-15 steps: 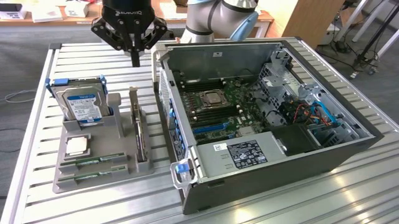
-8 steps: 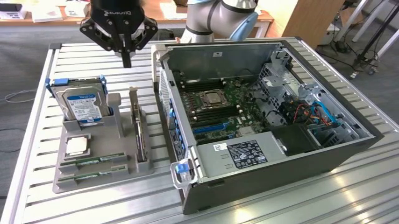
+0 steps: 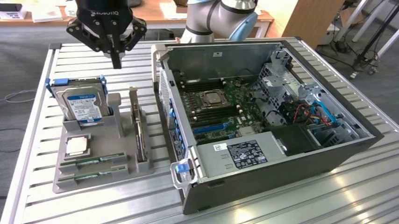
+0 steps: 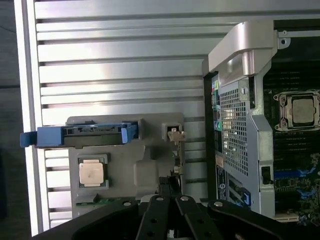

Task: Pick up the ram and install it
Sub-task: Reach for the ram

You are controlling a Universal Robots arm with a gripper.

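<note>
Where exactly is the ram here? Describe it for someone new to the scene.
Find the open computer case; on the exterior view's left of it sits a grey holder tray. At the tray's end nearest the camera lie two ram sticks, thin green strips, unlike the square silver processor and blue-labelled hard drive behind them.

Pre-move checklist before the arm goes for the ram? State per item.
1. Empty gripper: ok, holds nothing.
2. Jaws open for a pick: not ok, shut.
3. The ram seated in the tray: ok, on edge in a front slot.
4. The gripper above the ram: not ok, it hangs high over the tray, between the hard drive and the upright card.
5. Open case, motherboard exposed: ok.
6. Free slot on the motherboard: ok, empty ones beside the processor.
</note>
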